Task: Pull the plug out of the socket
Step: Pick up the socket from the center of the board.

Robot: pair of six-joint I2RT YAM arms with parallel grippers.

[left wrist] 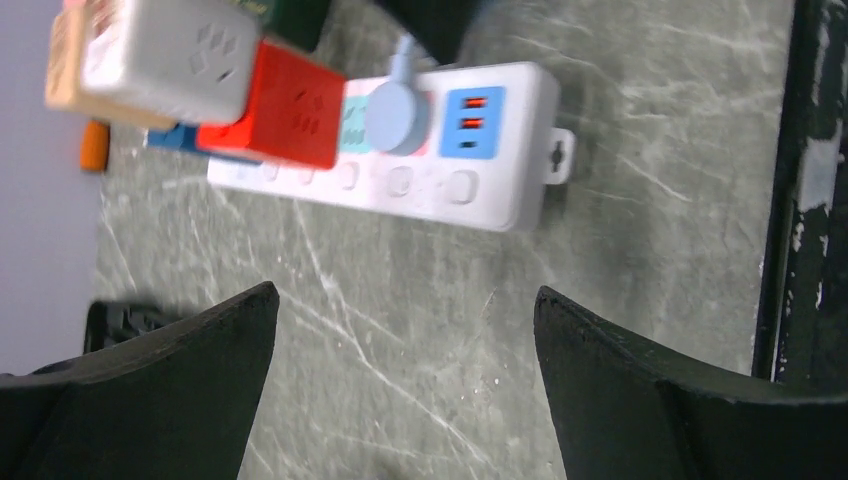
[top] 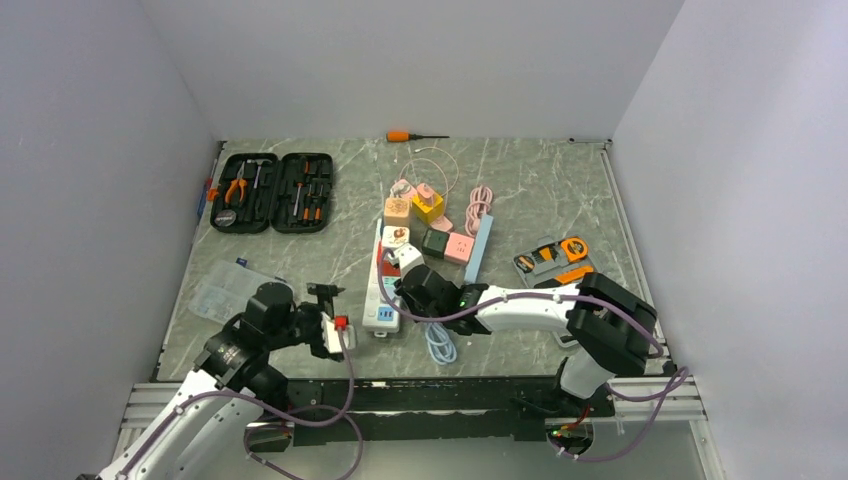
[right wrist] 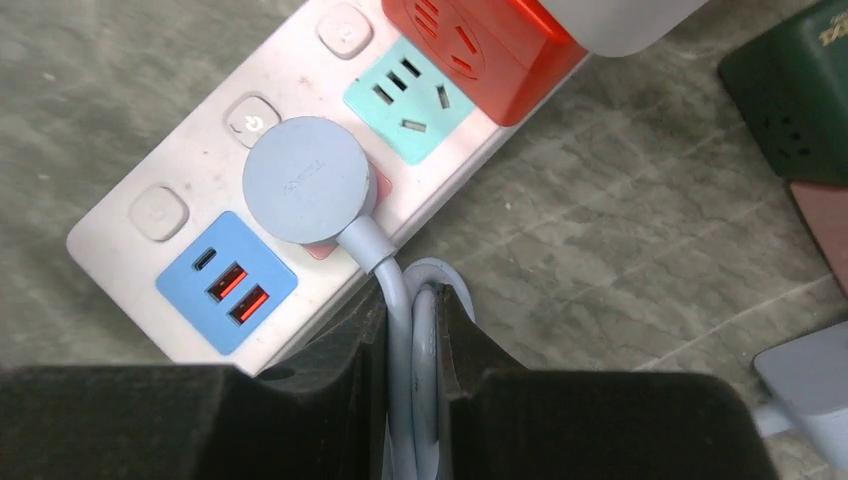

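Round grey-blue plug [right wrist: 307, 193], same-coloured cord [right wrist: 399, 300], in white socket [right wrist: 203, 163]

I work in a robotics lab test cell: plain white panel walls [top: 420, 60] box in a grey-green marble-patterned tabletop [top: 540, 200], with a bare aluminium frame rail [top: 640, 400] along the bottom edge. An open black case of orange-handled hand tools [top: 272, 192] lies at upper left, and an orange-handled screwdriver [top: 410, 136] at top centre.

Near the near edge of the bench [top: 540, 200], the right gripper [top: 403, 290] is gripping the plug's cord; the cable [right wrist: 402, 300] is vanishing between its fingers [right wrist: 330, 370]; the red adapter [right wrist: 480, 40] is being cropped at the top.
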